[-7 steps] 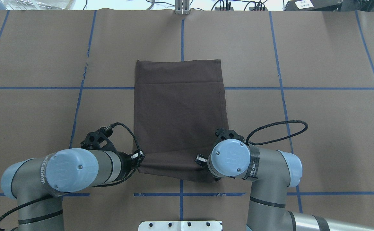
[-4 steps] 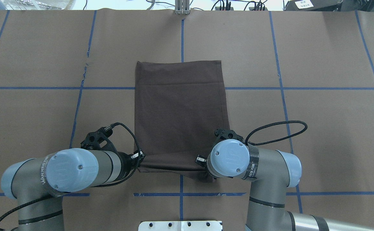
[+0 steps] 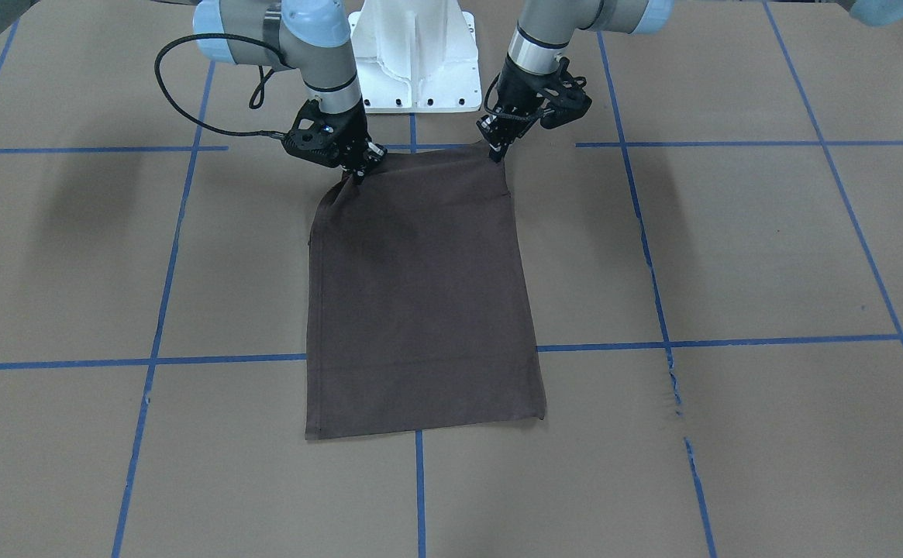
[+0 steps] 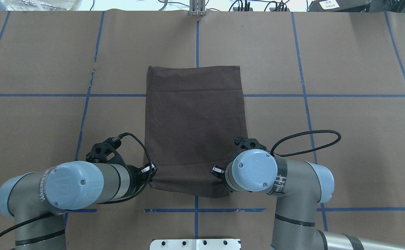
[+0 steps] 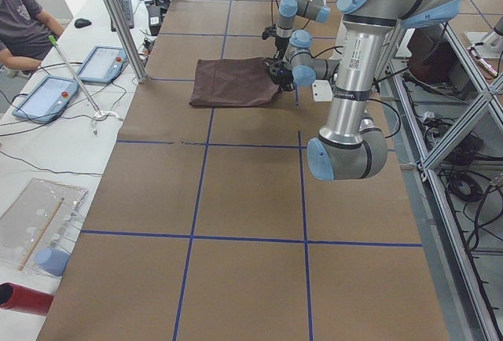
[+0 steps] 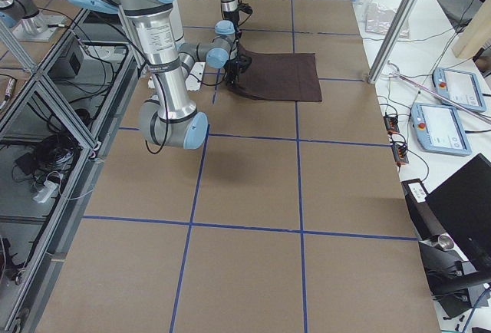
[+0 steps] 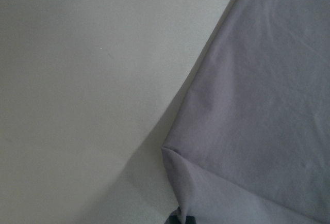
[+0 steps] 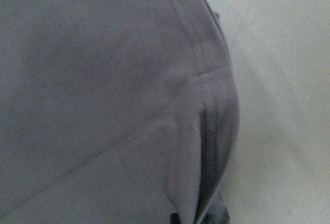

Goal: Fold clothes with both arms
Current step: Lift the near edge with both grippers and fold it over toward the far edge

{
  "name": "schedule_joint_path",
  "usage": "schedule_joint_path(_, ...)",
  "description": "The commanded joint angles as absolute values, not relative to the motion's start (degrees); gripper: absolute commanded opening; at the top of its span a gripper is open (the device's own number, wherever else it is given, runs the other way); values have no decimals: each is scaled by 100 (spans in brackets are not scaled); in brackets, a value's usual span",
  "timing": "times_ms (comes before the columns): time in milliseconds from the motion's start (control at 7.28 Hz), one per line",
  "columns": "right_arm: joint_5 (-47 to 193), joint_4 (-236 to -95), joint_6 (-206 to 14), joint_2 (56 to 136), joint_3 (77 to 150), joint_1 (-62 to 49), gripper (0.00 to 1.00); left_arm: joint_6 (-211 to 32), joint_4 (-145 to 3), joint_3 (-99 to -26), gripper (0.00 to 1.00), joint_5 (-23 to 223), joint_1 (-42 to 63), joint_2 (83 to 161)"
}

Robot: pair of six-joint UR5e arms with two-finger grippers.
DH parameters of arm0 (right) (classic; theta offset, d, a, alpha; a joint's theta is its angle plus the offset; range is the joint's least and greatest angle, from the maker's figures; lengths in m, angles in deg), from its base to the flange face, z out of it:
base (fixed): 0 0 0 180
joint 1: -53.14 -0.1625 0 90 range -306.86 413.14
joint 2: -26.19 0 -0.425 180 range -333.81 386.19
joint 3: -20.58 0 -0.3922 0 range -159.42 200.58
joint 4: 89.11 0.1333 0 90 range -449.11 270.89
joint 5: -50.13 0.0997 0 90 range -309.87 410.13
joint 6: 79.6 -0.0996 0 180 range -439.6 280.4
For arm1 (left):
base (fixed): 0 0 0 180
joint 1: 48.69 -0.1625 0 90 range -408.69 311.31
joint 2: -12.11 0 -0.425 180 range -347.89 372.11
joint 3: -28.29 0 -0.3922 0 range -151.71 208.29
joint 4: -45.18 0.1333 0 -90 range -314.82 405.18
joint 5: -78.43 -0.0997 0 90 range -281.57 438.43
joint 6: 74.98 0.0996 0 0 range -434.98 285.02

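The dark brown-grey T-shirt (image 4: 193,121) lies folded into a long rectangle on the brown table; collar and logo are hidden. It also shows in the front view (image 3: 420,294). My left gripper (image 4: 152,172) is shut on the shirt's near left corner, and it shows in the front view (image 3: 495,153) with that corner raised a little. My right gripper (image 3: 358,174) is shut on the near right corner; in the overhead view (image 4: 217,172) its wrist hides the fingertips. Each wrist view shows pinched cloth (image 7: 258,105) (image 8: 103,79) close up.
The white robot base (image 3: 412,54) stands just behind the shirt's near edge. Blue tape lines (image 4: 197,38) cross the table. An operator (image 5: 23,27) and tablets (image 5: 98,64) are at the far bench, with a metal post (image 5: 118,19) at the table edge.
The right arm has risen slightly. The shirt's near edge has lost its diagonal crease and hangs more evenly between the grippers. The left arm has barely moved.
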State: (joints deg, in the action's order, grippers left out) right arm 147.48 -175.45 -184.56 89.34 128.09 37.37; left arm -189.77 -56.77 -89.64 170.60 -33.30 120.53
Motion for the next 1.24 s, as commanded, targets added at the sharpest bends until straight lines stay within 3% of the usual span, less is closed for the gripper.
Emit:
schedule_joint_path(0,14795,-17542,-18454,9226,13523,3968,0,-18977,-5371,-9577,0,17063,-3723,12040)
schedule_joint_path(137,15012,-17542,-18463,9350,13815,4039,0,-18985,-5143,-9807,0,17063,-3961,12048)
schedule_joint_path(687,14997,-17472,-18078,9185,13546,3420,0,-18383,-5115,-9801,0,17142,-3485,12197)
schedule_joint_path(1099,15478,-17463,-17577,8475,12415,2479,0,-17764,-5211,-8539,0,17467,-2358,12890)
